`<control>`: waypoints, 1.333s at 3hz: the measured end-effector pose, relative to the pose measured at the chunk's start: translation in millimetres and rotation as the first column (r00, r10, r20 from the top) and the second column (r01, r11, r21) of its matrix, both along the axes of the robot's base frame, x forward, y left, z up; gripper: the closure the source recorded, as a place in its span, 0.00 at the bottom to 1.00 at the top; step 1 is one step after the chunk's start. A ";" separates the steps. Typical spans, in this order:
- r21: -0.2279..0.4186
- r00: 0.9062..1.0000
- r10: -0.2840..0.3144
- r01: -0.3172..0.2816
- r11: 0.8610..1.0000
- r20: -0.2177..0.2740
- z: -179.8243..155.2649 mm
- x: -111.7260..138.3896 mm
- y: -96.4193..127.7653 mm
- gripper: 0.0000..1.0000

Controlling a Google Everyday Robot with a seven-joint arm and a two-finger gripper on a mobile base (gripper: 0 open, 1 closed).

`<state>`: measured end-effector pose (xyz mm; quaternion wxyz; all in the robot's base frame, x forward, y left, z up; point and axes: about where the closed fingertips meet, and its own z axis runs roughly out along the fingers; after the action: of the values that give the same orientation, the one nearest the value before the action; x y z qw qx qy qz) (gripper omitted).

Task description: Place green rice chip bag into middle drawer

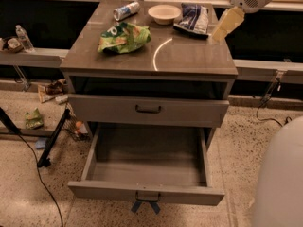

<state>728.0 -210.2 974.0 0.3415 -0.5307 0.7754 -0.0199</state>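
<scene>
Green rice chip bag point(124, 37), glossy, lay on grey worktop point(189, 56). Grey metal middle drawer point(104, 189) stood open. Cream end effector point(226, 26) hovered over worktop's right rear; grip state could not be told.
</scene>
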 end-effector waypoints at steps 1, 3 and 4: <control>0.027 1.000 -0.009 0.010 1.000 -0.022 -1.2 -2.4 2.6 0.00; 0.346 0.992 0.088 -0.052 0.937 -0.091 8.9 -19.5 114.9 0.00; 0.421 0.981 0.159 -0.099 0.902 -0.110 2.5 -20.4 175.3 0.00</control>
<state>707.6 -34.9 976.5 0.3906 -0.4967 0.7475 0.2048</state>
